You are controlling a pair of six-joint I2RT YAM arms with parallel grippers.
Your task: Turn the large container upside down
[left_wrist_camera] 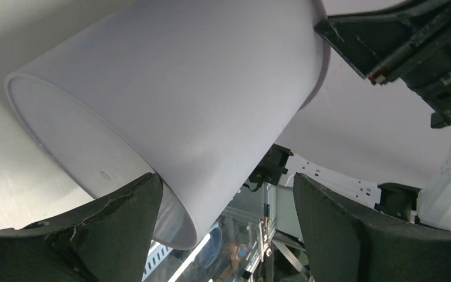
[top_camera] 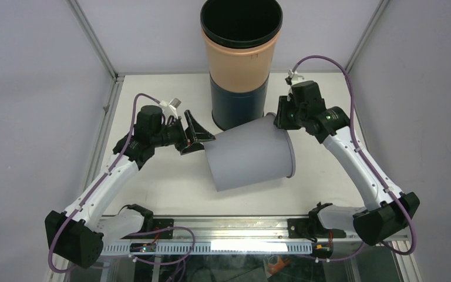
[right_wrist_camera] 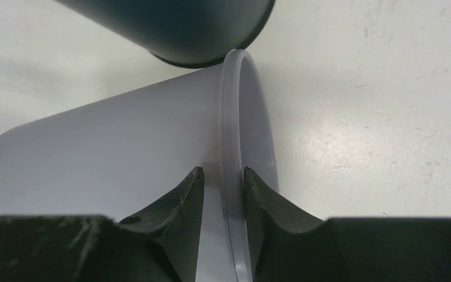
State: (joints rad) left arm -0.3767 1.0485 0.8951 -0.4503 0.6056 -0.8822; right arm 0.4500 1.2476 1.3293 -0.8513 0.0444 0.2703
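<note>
The large container (top_camera: 249, 154) is a pale grey bucket on its side at the table's middle, its open rim to the right and its base to the left. My right gripper (top_camera: 282, 120) is opening at the rim, one finger inside and one outside, as the right wrist view shows (right_wrist_camera: 223, 171) on the container (right_wrist_camera: 111, 141). My left gripper (top_camera: 197, 136) is open at the base end. In the left wrist view the container (left_wrist_camera: 170, 100) fills the top, its base edge lies between my open gripper's fingers (left_wrist_camera: 226, 182), and one finger (left_wrist_camera: 123, 217) is against the base.
A tall stack of containers (top_camera: 241, 64), black over peach over dark blue, stands upright just behind the grey one; its dark bottom shows in the right wrist view (right_wrist_camera: 182, 29), nearly touching the rim. Frame posts stand at the back corners. The white table (top_camera: 164, 182) extends left and forward.
</note>
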